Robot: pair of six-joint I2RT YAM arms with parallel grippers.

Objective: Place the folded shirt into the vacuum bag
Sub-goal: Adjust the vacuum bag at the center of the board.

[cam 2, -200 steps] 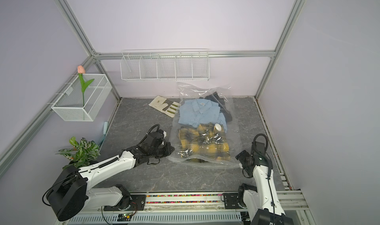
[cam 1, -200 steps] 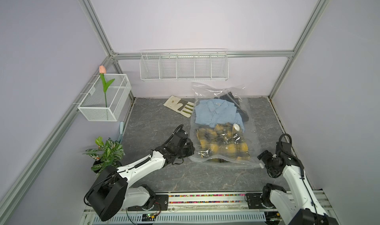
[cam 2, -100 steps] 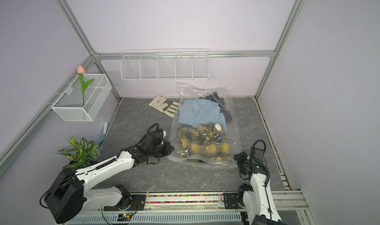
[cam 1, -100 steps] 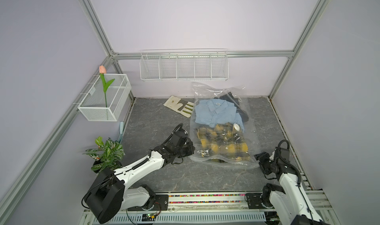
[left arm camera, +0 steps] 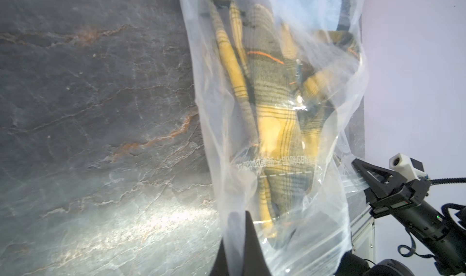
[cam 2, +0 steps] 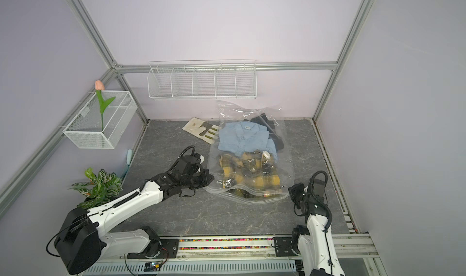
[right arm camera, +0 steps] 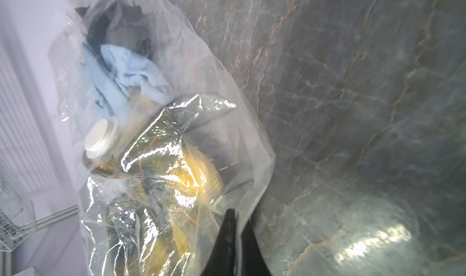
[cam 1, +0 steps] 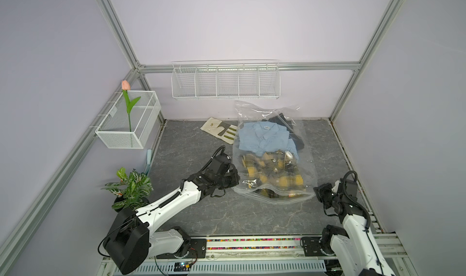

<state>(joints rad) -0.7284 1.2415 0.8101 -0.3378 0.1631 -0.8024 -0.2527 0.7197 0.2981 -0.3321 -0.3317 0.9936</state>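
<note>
The left gripper and right gripper are each clamped on a near corner of the large clear crinkly plastic vacuum bag on the grey marbled tabletop. They should, I judge, lift evenly, keeping the zip-seal strip taut, so the folded yellow-and-dark plaid shirt, inside just behind the mouth, slides toward the pale blue shirt. White print on the film seems mirrored, unreadable; the blue collar's tag is too small.

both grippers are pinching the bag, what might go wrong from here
The left gripper and right gripper pinch only thin corners of the clear crinkly plastic vacuum bag; the film may slip free. The yellow plaid shirt lies at the zip-seal strip, so it could slide out or block sealing.
</note>
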